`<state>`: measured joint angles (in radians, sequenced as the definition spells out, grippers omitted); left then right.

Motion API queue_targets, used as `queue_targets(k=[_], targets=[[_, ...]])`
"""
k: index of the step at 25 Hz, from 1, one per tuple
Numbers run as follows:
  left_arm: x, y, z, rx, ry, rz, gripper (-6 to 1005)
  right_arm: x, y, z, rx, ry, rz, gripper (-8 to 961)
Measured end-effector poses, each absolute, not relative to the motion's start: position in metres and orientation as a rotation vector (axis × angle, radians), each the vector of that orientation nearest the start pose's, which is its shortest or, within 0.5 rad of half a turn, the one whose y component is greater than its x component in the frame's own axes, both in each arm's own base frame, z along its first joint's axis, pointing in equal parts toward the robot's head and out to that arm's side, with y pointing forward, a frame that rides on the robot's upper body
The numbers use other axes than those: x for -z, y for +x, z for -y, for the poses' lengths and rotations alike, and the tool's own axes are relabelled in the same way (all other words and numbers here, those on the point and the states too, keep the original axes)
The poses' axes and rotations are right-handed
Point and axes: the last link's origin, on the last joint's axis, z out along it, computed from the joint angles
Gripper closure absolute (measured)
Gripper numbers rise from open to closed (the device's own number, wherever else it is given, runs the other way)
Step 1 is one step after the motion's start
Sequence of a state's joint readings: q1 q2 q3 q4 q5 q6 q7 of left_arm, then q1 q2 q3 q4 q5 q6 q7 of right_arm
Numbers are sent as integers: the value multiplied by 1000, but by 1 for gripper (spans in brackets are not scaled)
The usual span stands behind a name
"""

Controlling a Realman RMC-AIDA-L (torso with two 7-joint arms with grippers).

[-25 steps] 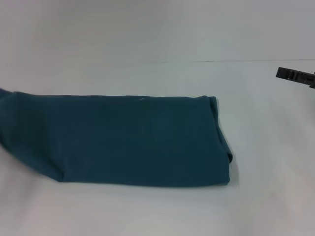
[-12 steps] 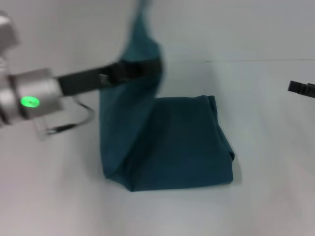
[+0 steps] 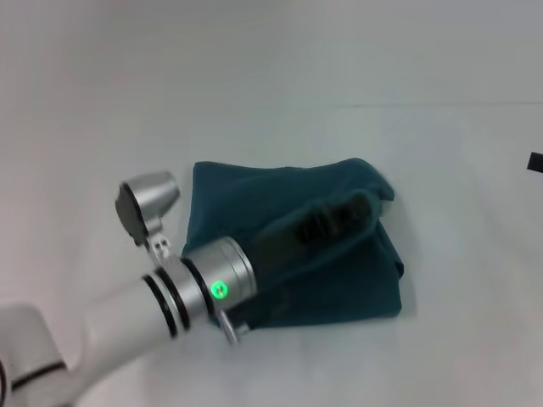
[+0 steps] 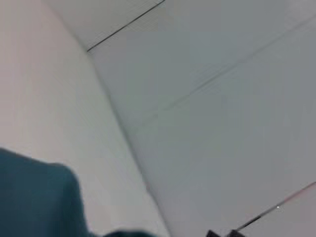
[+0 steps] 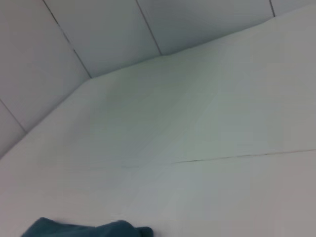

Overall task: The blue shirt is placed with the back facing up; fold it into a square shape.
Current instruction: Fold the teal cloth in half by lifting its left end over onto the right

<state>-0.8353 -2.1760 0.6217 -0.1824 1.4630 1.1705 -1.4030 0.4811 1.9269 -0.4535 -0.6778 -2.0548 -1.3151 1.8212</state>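
The blue shirt (image 3: 246, 191) lies at the middle of the white table as a roughly square, dark teal bundle. Its left half is folded over to the right, and its top layer stands raised and rumpled at the right end. My left arm reaches across it from the lower left. My left gripper (image 3: 348, 210) is over the shirt's right part, shut on the fabric, which wraps partly around it. A bit of the shirt shows in the left wrist view (image 4: 34, 197) and in the right wrist view (image 5: 84, 229). My right gripper (image 3: 536, 161) shows only as a dark sliver at the far right edge.
The white table (image 3: 458, 339) spreads around the shirt on all sides. A pale panelled wall stands behind it (image 5: 108, 34). The left arm's silver wrist with a green light (image 3: 219, 290) lies over the shirt's lower left corner.
My left gripper has carried the shirt's left end up and over to the right, then lowered it onto the right half. The long strip is now a square bundle. The right gripper has drawn back rightward.
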Motion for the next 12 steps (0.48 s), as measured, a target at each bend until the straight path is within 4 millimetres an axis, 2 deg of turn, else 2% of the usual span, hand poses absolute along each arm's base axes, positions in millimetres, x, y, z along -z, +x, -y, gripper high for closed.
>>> queue_targets(k=[3,6,10,12], targets=[[148,-175,-313,1324,-2229,1533,957,-110,349,-359,-602,-2077,-1206,32],[146,-169,-304,1385,-2288,1476,838,-109,348,-361,-598,-2077,-1212,32],[130,-162,-295,1533,-2395,1348,690,-106,343,-365,-603,-2087,-1238,32],[117,-165,-296,1585,-2423,1279,623,-101,339,-367,-600,-2103,-1267,32]])
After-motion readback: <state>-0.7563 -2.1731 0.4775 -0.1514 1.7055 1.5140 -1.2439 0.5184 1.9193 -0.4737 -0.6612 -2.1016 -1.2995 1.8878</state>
